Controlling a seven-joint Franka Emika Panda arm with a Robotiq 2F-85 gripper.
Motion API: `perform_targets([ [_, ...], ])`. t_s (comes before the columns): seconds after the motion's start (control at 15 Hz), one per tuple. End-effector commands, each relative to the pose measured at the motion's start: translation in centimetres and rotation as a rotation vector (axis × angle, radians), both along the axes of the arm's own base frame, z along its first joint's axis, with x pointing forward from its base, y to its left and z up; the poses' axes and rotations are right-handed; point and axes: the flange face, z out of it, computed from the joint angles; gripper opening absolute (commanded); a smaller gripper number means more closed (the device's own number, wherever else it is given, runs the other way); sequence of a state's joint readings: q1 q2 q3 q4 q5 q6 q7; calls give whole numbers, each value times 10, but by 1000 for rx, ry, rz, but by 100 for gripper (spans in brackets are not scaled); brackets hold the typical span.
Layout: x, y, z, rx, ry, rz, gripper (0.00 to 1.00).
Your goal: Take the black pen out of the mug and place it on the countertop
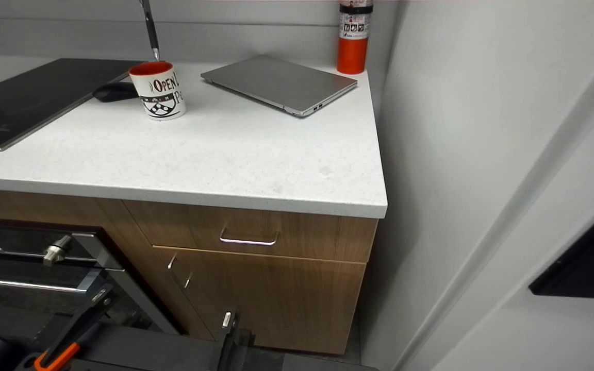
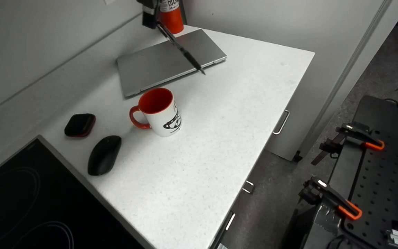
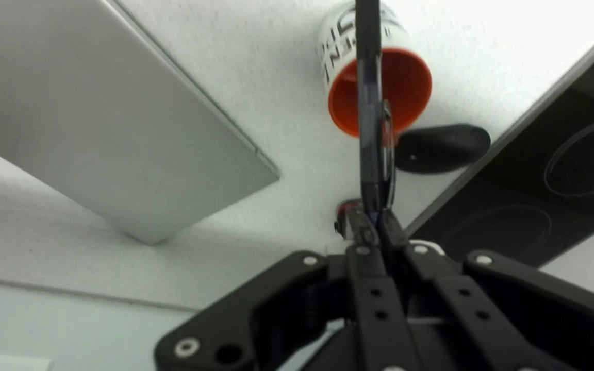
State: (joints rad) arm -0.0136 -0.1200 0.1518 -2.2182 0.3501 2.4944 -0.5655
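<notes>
The black pen hangs in the air, out of the mug, in both exterior views [image 1: 151,32] [image 2: 185,52]. Its tip points down and it is tilted. My gripper [image 2: 154,23] is shut on the pen's upper end. In the wrist view the fingertips [image 3: 377,221] pinch the pen [image 3: 368,113], which reaches away across the mug's opening in the picture. The white mug with dark print and red inside stands upright on the countertop [image 1: 256,154] in both exterior views [image 1: 160,95] [image 2: 166,119]. The gripper is out of view in an exterior view where only the pen shows.
A closed grey laptop [image 1: 281,85] lies behind the mug. A black mouse [image 2: 104,155] and a small black-and-red object [image 2: 80,125] lie by the black cooktop [image 2: 9,200]. A red bottle-shaped extinguisher [image 1: 352,54] stands in the back corner. The countertop [image 2: 199,166] ends at a front edge.
</notes>
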Motion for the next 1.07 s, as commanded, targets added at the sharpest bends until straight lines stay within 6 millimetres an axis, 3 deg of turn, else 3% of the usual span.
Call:
perform_targets([
  [0.0, -13, -14, -47, -80, 132, -48, 1],
  [0.4, -7, -13, -133, -107, 279, -130, 1],
  [0.67, 2, -17, -167, -92, 318, -195, 1],
  [0.8, 3, -19, -175, -92, 321, -227, 1],
  [0.87, 4, -20, -177, -88, 323, -243, 31],
  [1.0, 4, -23, -178, -74, 322, -261, 39],
])
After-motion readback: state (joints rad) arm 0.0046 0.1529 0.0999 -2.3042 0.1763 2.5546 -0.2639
